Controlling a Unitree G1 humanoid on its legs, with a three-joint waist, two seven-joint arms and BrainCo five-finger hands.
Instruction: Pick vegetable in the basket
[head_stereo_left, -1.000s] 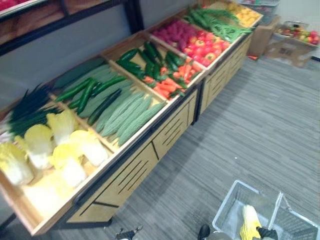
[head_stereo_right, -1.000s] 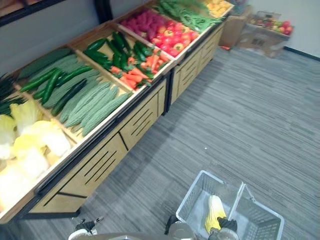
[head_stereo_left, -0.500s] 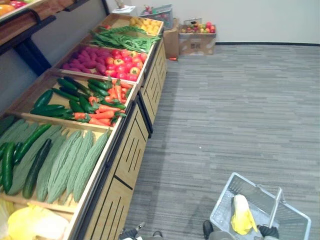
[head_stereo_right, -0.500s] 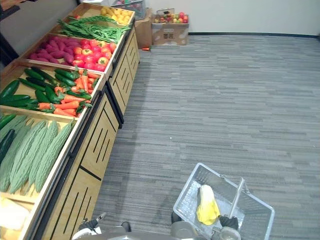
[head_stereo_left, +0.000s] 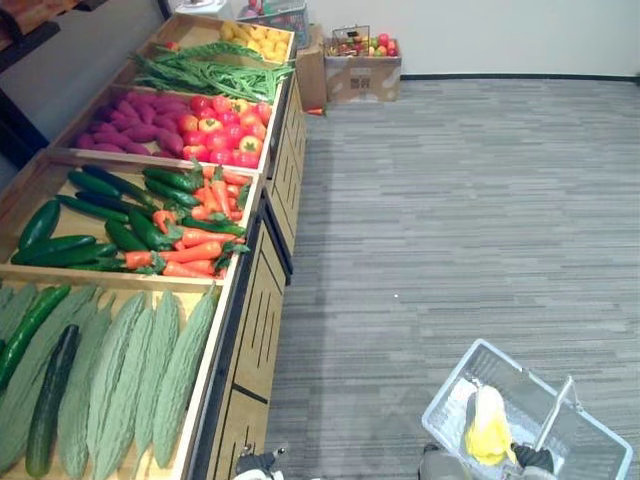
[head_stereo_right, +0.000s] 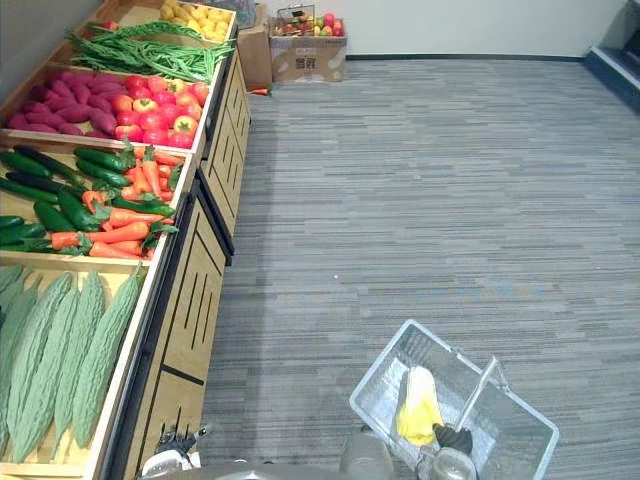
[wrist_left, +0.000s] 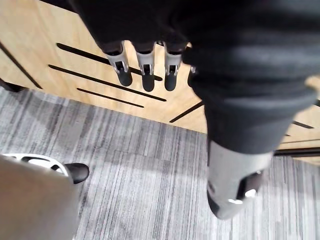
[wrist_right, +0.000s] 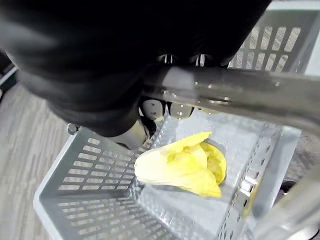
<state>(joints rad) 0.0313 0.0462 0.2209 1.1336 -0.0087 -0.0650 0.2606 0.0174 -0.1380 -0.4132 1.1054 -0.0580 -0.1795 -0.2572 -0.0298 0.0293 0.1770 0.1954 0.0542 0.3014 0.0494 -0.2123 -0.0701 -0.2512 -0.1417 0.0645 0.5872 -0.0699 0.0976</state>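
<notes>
- Grey striped carpet floor (head_stereo_right: 420, 200): open walkway. It looks clear, so tripping seems the smallest risk.
- Long wooden produce stand (head_stereo_right: 195, 290) runs along the floor's left edge. Its bins hold pale green bumpy gourds (head_stereo_right: 60, 350) near the robot and orange carrots (head_stereo_right: 125, 225) further along. Risk: walking too close to its front edge clips an arm or the load.
- Grey plastic mesh basket (head_stereo_right: 381, 361) hangs off the floor at the robot's right side, well apart from the stand. It looks tilted. Risk: swing while walking, likely worse on a turn.
- Yellow leafy cabbage (head_stereo_right: 418, 408), the task's thing, lies loose on the basket's bottom, roughly mid-way, under the handle. Risk: more tilt rolls it toward a corner and shifts the weight.
- Grey bar handle (wrist_right: 235, 97): right hand (head_stereo_right: 455, 438) has fingers curled round it. Risk: bar sliding in the grip tips the basket further.
- Left hand (wrist_left: 145, 70): fingers straight, empty, near the stand's slotted front. Risk: fingertips brush the panel.
</notes>
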